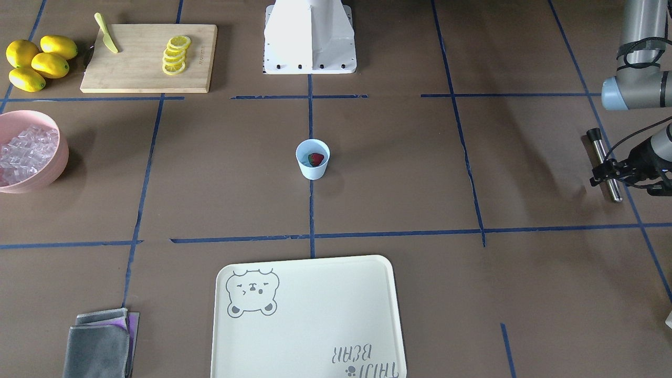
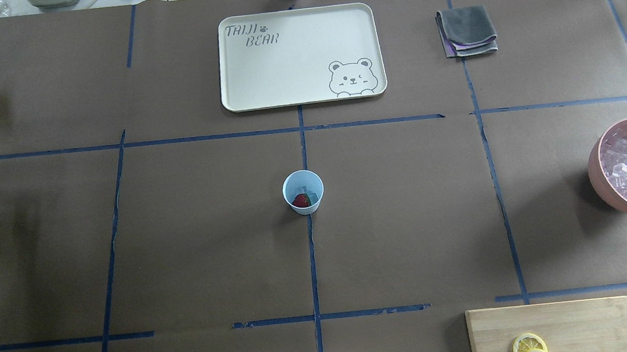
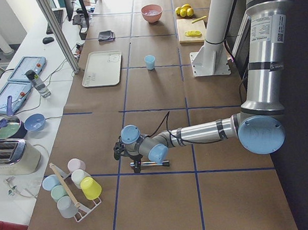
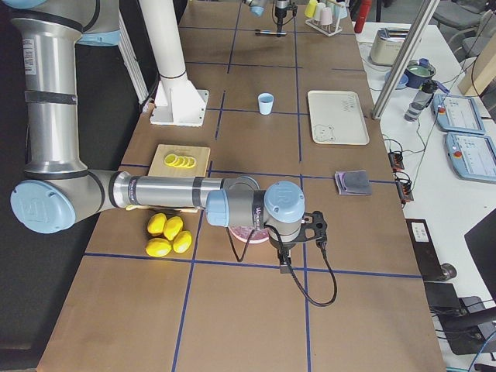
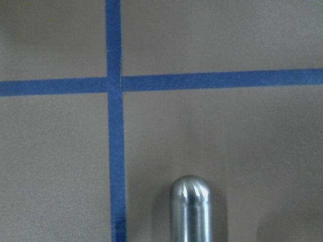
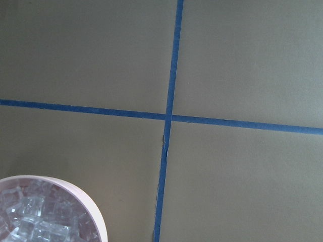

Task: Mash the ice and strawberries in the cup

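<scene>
The pale blue cup [image 1: 313,171] stands at the table's middle and also shows in the overhead view [image 2: 293,182]. In it lie a red strawberry [image 1: 315,159] and some clear ice cubes [image 2: 309,191]. My left gripper [image 1: 610,176] is low at the table's left end, open beside a metal rod [image 1: 600,152]. The rod's rounded tip shows in the left wrist view [image 5: 190,209]. My right gripper [image 4: 314,226] shows only in the exterior right view, beside the pink bowl, so I cannot tell whether it is open or shut.
A pink bowl [image 1: 62,152] full of ice [image 6: 35,222] stands at the right end. A cutting board [image 1: 142,71] holds lemon slices [image 1: 176,55] and a knife [image 1: 107,37], next to whole lemons [image 1: 39,60]. A cream tray [image 1: 310,315] and grey cloths [image 1: 100,341] lie on the far side.
</scene>
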`<state>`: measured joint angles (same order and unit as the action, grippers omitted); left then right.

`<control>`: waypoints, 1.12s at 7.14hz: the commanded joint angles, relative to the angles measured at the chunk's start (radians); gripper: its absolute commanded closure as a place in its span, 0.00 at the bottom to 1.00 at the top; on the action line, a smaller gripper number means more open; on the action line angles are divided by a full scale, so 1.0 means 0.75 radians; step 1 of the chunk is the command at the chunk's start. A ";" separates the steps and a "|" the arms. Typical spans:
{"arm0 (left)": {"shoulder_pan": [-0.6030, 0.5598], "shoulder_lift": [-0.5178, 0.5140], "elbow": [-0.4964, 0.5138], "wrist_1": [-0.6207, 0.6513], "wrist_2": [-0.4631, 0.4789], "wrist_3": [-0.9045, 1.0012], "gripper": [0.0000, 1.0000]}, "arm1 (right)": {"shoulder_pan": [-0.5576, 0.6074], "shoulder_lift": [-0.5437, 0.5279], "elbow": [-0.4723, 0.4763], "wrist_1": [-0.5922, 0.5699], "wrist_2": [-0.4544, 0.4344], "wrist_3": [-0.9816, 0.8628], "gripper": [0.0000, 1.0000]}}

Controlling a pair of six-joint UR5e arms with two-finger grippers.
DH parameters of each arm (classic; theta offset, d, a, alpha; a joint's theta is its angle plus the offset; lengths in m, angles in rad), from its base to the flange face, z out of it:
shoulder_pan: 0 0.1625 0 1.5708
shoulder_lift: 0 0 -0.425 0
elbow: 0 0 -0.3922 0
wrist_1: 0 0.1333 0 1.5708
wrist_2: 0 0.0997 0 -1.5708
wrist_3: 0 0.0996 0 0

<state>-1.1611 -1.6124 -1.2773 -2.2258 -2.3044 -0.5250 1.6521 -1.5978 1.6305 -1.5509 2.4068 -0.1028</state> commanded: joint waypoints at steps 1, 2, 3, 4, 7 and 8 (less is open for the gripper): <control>-0.002 0.006 -0.001 -0.004 -0.034 -0.001 0.00 | 0.000 -0.001 -0.002 0.000 0.000 0.000 0.00; -0.004 0.012 -0.001 -0.006 -0.032 -0.001 0.01 | 0.000 -0.001 0.000 0.000 0.000 0.002 0.00; -0.004 0.017 -0.001 -0.006 -0.030 0.001 0.02 | 0.000 -0.001 0.000 0.000 0.000 0.002 0.00; -0.006 0.021 -0.001 -0.006 -0.028 0.007 0.03 | 0.000 -0.001 0.000 0.000 0.000 0.002 0.00; -0.006 0.025 -0.005 -0.006 0.031 0.011 0.05 | 0.000 -0.001 0.000 0.000 0.002 0.002 0.00; -0.008 0.025 -0.005 -0.006 0.031 0.011 0.06 | 0.000 -0.001 0.000 0.000 0.002 0.002 0.00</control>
<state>-1.1663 -1.5946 -1.2807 -2.2304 -2.2861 -0.5174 1.6521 -1.5984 1.6306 -1.5508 2.4083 -0.1012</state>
